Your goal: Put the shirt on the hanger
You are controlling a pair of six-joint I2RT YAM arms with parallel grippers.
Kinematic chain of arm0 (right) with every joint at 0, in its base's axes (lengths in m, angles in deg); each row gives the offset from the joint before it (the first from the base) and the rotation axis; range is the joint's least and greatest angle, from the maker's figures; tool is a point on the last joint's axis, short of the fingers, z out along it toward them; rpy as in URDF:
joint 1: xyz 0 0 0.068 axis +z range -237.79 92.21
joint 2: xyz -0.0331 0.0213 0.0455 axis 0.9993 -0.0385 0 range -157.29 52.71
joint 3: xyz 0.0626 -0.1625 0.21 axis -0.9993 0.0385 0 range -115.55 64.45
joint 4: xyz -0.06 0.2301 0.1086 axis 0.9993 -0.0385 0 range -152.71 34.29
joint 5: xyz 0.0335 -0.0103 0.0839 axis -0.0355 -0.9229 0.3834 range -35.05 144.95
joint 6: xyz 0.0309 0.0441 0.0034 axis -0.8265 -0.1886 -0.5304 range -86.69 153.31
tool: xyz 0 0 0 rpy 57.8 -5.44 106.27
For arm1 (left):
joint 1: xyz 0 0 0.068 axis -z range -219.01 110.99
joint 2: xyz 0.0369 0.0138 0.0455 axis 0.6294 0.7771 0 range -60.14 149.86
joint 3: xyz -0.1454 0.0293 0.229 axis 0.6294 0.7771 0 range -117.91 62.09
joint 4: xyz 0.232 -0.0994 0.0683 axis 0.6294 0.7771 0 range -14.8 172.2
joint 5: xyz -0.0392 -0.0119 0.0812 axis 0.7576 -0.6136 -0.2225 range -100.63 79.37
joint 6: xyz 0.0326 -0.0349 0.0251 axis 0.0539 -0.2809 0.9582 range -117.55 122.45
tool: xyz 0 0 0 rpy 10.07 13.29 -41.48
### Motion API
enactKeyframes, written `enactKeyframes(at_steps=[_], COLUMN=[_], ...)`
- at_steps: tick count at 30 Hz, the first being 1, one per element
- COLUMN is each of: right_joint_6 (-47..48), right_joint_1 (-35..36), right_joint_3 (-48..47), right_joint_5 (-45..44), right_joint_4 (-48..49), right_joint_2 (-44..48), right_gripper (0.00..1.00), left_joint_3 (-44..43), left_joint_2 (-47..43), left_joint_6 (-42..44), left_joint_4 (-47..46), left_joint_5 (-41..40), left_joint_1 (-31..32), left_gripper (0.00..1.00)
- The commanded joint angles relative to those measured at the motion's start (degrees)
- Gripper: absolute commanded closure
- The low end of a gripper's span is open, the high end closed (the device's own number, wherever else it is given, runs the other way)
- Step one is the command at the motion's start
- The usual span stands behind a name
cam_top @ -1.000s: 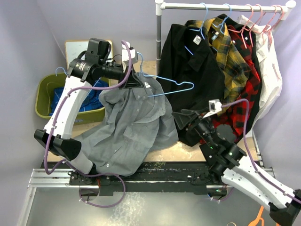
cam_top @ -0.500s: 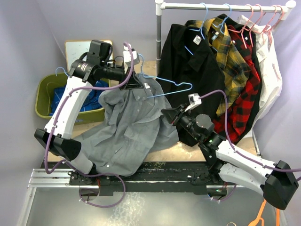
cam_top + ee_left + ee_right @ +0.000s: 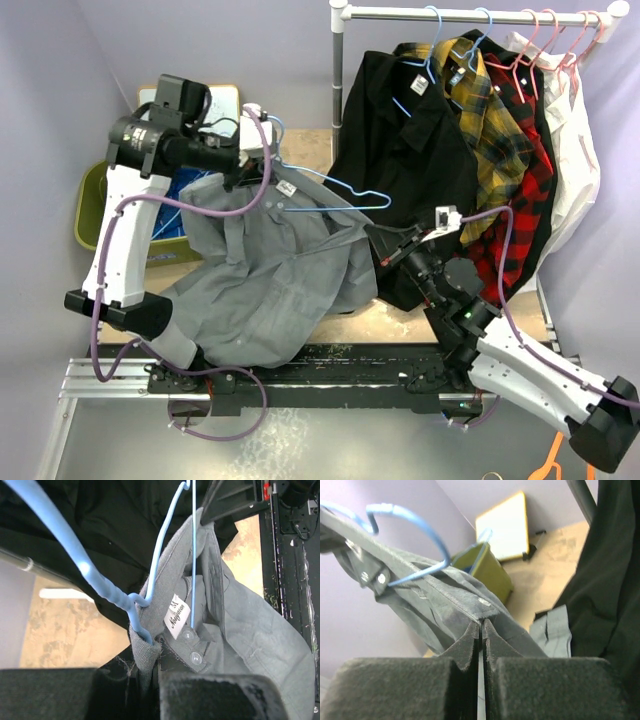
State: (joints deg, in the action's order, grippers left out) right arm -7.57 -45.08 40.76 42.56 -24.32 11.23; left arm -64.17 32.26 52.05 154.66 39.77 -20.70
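The left arm (image 3: 118,235) and right arm (image 3: 535,368) share one build: white shell links joined by black cylindrical joints. Both rise from one long black beam. A purple cable (image 3: 215,438) loops along each arm. A small white camera box (image 3: 446,216) sits at each wrist. The right tool (image 3: 481,630) has dark, coarse-grained wedge fingers (image 3: 465,647). The left tool (image 3: 127,690) is black and fuzzy-padded.

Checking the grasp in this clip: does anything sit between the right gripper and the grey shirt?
Nothing visible does. The right gripper is shut directly on the grey shirt at its front edge; the black shirt hangs beside it, not between. The light-blue hanger sits up at the collar, away from this grip.
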Motion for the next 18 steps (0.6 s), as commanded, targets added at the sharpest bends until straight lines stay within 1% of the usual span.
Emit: enactKeyframes(at_steps=[1, 3, 7, 10, 12, 16, 18], right_joint_6=[2.86, 3.21, 6.02, 7.63, 7.39, 6.48, 6.69], right_joint_1=[-4.86, -7.17, -9.74, -10.12, -10.13, -10.11, -10.16], right_joint_3=[-0.59, -1.11, -4.72, -7.48, -9.03, -10.31, -10.58], right_joint_5=[-4.23, -3.09, -2.64, -1.79, -0.54, 1.21, 3.59], right_joint_4=[-6.26, -6.93, -10.55, -12.97, -14.33, -15.08, -14.26], right_joint_2=[2.12, 3.39, 4.33, 4.18, 3.76, 3.4, 2.54], right_gripper=[1.0, 1.0, 1.0, 1.0, 1.0, 1.0, 1.0], left_joint_3=[-8.71, -8.73, -5.01, -2.43, -0.73, 1.44, 1.94], left_joint_2=[0.14, -0.16, -1.07, -1.16, -1.21, -1.19, -1.27], left_joint_6=[11.08, 15.13, 18.32, 19.84, 18.85, 21.08, 21.15], left_joint_4=[6.75, 9.13, 9.22, 8.59, 6.69, 8.04, 8.26], left_joint_5=[5.77, 4.11, -0.73, -4.79, -6.68, -6.37, -5.94], left_joint_1=[-7.39, -7.5, -7.49, -7.41, -7.41, -6.96, -6.26], left_gripper=[1.0, 1.0, 1.0, 1.0, 1.0, 1.0, 1.0])
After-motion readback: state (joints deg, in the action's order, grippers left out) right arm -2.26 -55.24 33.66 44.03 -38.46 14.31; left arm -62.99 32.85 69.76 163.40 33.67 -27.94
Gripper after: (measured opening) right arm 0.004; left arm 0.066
